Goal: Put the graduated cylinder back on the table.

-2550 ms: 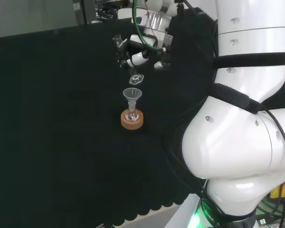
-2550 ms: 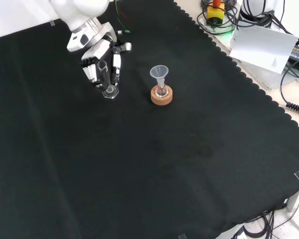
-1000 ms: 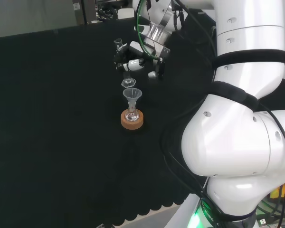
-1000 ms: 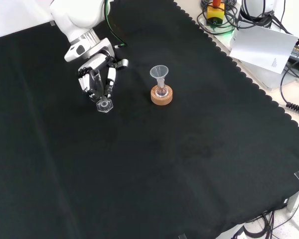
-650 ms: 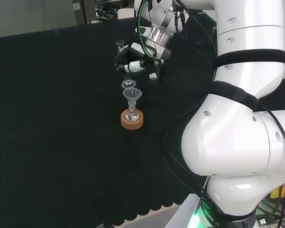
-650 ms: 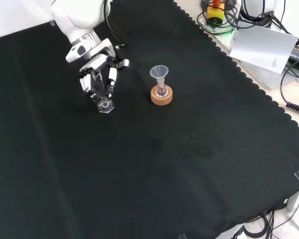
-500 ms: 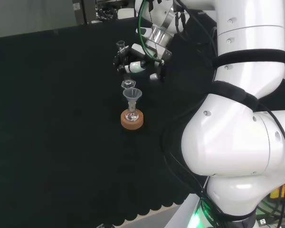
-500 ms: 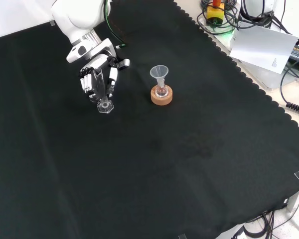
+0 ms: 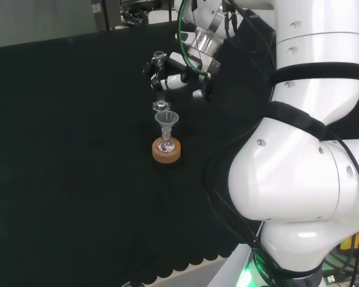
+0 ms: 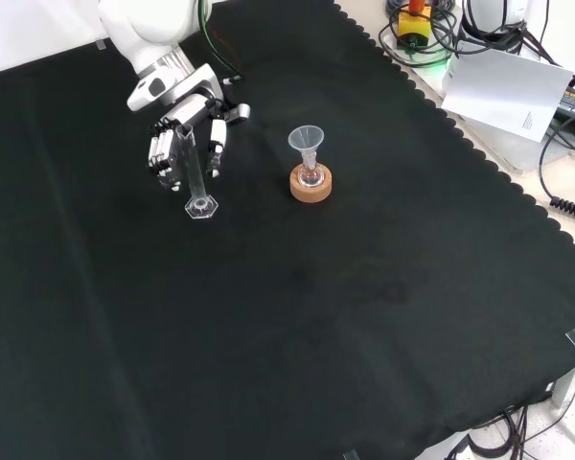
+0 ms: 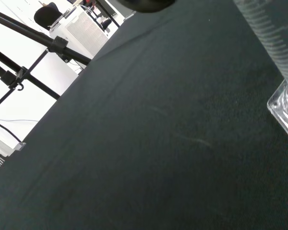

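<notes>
A robotics lab with chemistry ware: a white arm (image 9: 299, 197) works over a bench under black cloth (image 10: 345, 316). At the front view's one o'clock lie cables (image 10: 565, 172) and a paper sheet (image 10: 508, 91); glass funnel (image 10: 307, 142) at its twelve o'clock.
</notes>
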Robot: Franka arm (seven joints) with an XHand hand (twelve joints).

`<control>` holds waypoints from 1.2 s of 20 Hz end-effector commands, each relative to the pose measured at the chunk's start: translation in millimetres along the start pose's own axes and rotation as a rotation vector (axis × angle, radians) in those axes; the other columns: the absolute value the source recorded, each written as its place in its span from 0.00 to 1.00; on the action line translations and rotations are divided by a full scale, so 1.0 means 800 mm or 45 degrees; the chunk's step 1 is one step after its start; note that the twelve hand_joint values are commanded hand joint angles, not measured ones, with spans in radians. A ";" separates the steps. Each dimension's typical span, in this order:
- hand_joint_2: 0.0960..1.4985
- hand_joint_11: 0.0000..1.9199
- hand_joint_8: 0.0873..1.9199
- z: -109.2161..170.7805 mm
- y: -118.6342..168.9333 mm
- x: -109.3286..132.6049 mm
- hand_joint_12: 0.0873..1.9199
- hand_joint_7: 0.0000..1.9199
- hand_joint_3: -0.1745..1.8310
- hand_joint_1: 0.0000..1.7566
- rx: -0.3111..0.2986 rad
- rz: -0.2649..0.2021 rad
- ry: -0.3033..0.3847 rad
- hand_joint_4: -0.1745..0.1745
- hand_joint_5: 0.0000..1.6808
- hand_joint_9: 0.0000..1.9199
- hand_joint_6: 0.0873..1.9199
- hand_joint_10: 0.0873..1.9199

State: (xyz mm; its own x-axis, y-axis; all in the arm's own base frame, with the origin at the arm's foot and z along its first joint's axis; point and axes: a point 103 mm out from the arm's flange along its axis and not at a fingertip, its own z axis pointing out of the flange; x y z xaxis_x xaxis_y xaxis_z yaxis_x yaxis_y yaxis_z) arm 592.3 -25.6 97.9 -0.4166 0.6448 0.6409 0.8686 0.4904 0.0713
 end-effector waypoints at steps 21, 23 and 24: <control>0.59 0.07 0.33 -0.188 -0.089 0.106 0.71 0.05 0.00 0.48 -0.151 0.145 -0.386 0.28 0.17 0.32 0.00 0.00; 0.59 0.07 0.33 -0.196 -0.100 0.122 0.71 0.05 0.00 0.48 -0.155 0.153 -0.413 0.28 0.18 0.32 0.00 0.00; 0.59 0.06 0.33 -0.199 -0.105 0.128 0.72 0.05 0.00 0.48 -0.157 0.157 -0.422 0.28 0.18 0.32 0.00 0.00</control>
State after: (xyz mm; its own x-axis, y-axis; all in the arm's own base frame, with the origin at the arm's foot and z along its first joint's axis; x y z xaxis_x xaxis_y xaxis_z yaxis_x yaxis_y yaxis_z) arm 561.1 -78.8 235.0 -0.3960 0.7895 0.4690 0.9138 0.3889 0.1169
